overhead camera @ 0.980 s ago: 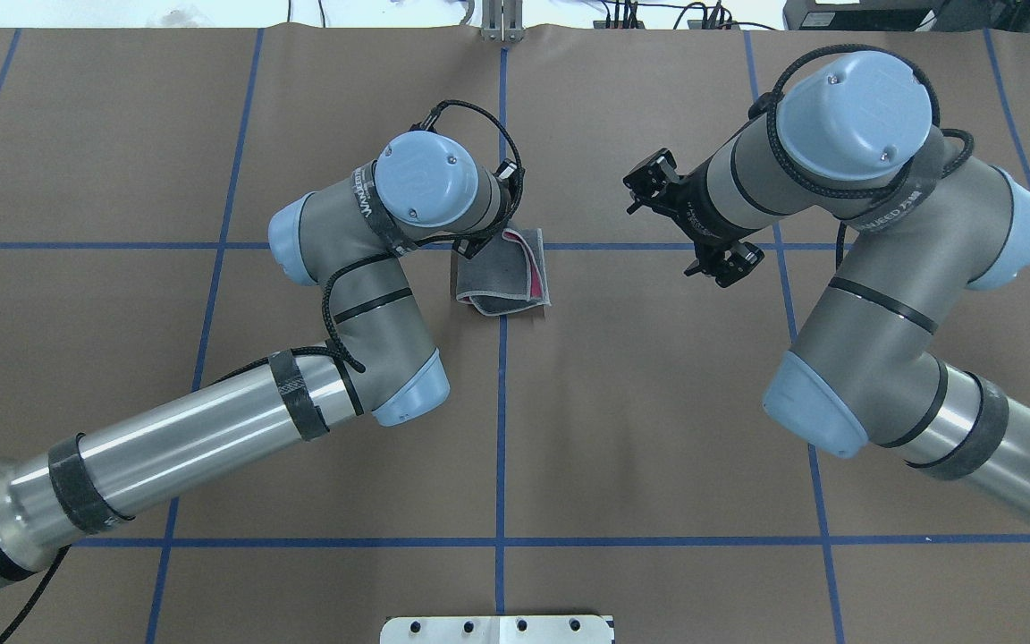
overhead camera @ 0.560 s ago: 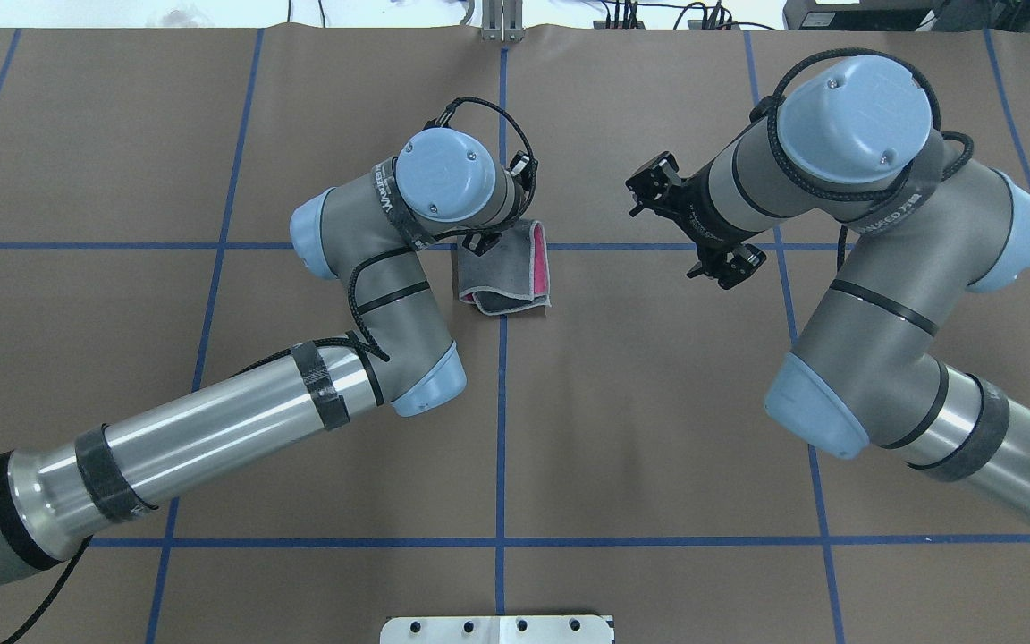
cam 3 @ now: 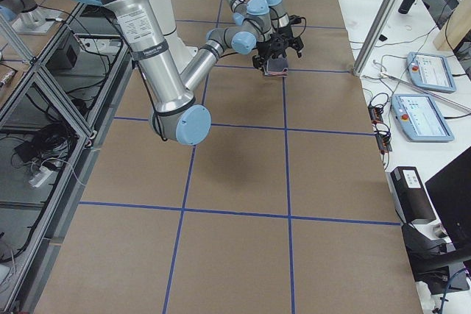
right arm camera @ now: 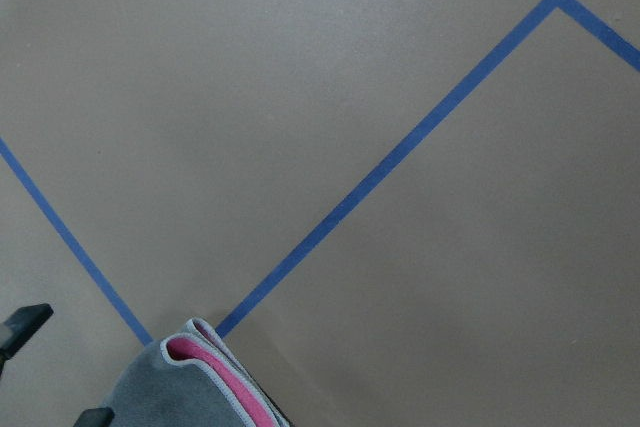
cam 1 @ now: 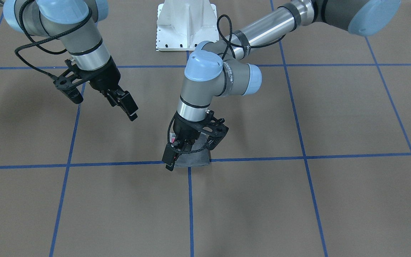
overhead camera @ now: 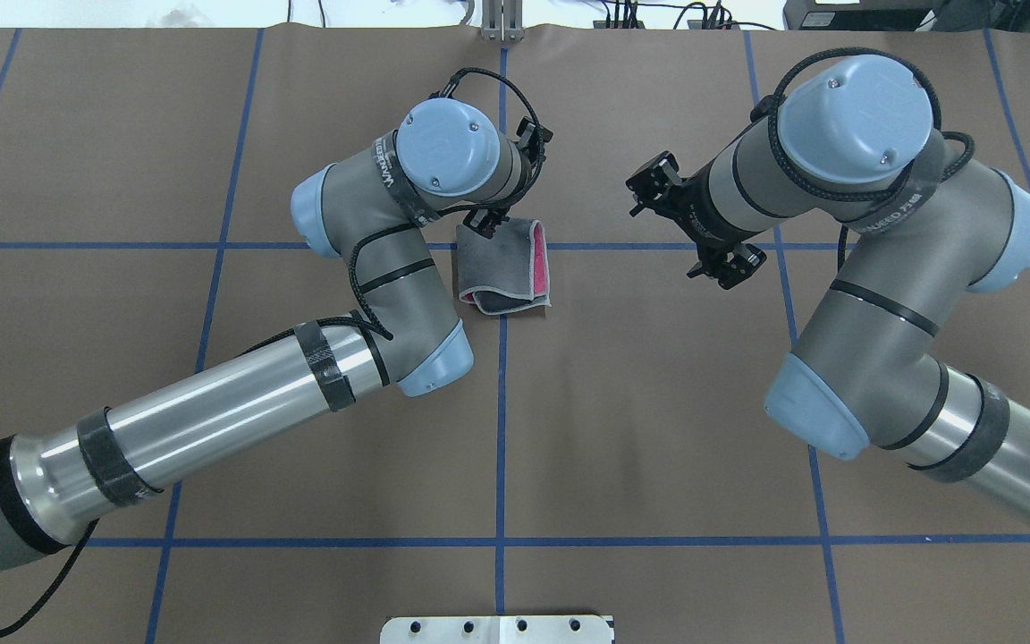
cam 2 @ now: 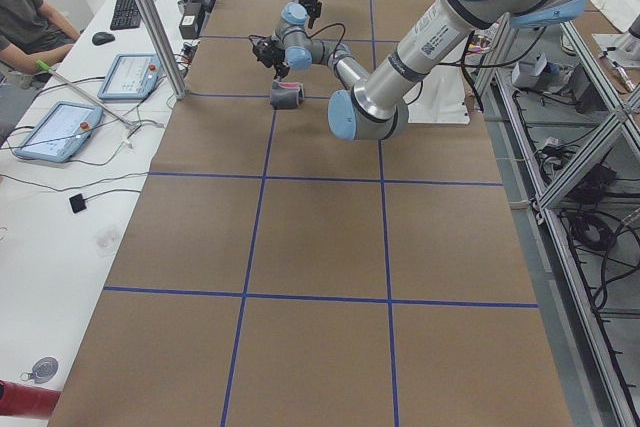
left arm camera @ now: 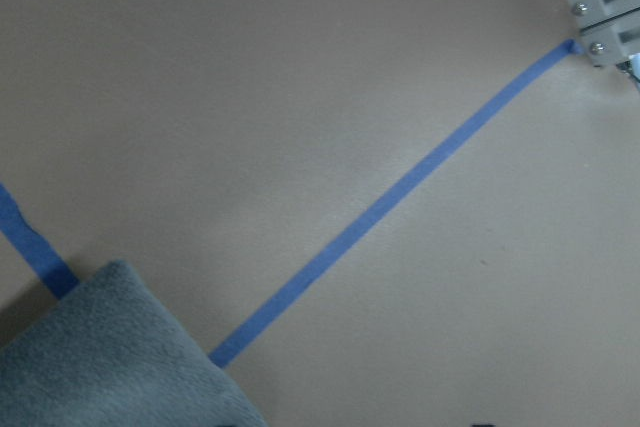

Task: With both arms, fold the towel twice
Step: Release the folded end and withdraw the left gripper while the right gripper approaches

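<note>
The left gripper has drifted to the far corner of the towel, and its jaws are open. The towel lies folded across the central tape line, so the second fold looks laid. The right gripper hangs well right of that line, jaws apart and empty.

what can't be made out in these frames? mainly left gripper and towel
- Some of the left gripper: its wrist joint covers part of it in the overhead view, and in the front-facing view the black fingers stand out only faintly from the towel, though enough shows to tell that the jaws are open.
- Left wrist view: only a towel corner shows, cut off by the bottom edge.
- Side views: the towel is too small to count layers.
</note>
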Controlling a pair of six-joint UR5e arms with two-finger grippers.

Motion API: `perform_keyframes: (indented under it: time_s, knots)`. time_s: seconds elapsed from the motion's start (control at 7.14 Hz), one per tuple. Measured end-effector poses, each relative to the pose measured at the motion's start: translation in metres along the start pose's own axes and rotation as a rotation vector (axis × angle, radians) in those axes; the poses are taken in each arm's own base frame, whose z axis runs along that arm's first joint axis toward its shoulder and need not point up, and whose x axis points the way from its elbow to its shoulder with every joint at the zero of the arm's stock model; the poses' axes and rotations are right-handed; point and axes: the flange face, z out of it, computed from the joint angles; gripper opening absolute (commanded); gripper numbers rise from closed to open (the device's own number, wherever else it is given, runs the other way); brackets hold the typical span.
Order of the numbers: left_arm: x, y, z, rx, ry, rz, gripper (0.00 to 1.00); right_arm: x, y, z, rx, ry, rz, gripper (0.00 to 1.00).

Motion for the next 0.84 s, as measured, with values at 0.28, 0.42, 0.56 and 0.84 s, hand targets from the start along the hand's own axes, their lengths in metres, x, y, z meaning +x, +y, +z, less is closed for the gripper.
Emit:
perform_keyframes:
  time_s: [0.28,0.42,0.56,0.84]
  knots:
    - [-0.015,-0.019,-0.038,-0.05,-0.028,-0.001,1.0,-0.003,0.018,0.015,-0.015,0.01,0.002,1.0]
    - [-0.035,-0.046,-0.059,-0.075,-0.04,0.0,1.0,-0.007,0.029,0.028,-0.019,0.002,0.016,1.0]
    - [-0.057,-0.079,-0.078,-0.098,-0.056,0.016,1.0,-0.019,0.043,0.05,-0.013,-0.023,0.04,1.0]
    - [-0.103,-0.14,-0.113,-0.125,-0.086,0.067,1.0,-0.055,0.067,0.095,-0.003,-0.055,0.106,0.97]
